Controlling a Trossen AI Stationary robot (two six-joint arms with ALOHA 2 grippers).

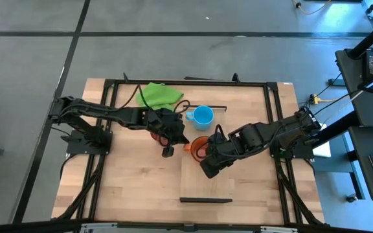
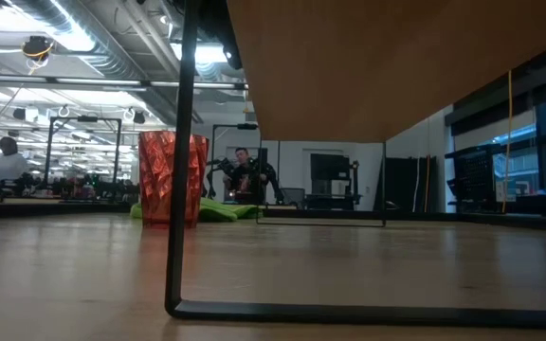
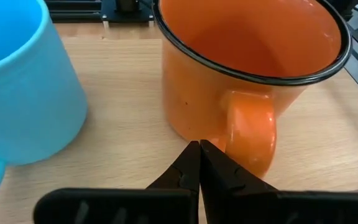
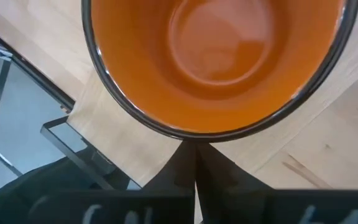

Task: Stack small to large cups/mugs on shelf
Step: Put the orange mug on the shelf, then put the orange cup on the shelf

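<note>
Hovering over the near rim of the orange mug (image 4: 213,62), the right gripper (image 4: 194,163) has its two fingers pressed together with nothing between them, and the mug lies directly ahead of their tips, mouth up, standing near the middle of the shelf (image 1: 206,186). From the other side the left gripper (image 3: 199,163) is likewise closed and empty, pointing at the mug's handle (image 3: 250,127); judged from above, both arms are about equally near. The light-blue mug (image 1: 203,116) stands just beyond on the shelf. The left wrist and high views show the handle facing that arm. Only the low view shows the red ribbed cup (image 2: 172,178) upright on the table; from above it seems hidden beneath the left arm.
</note>
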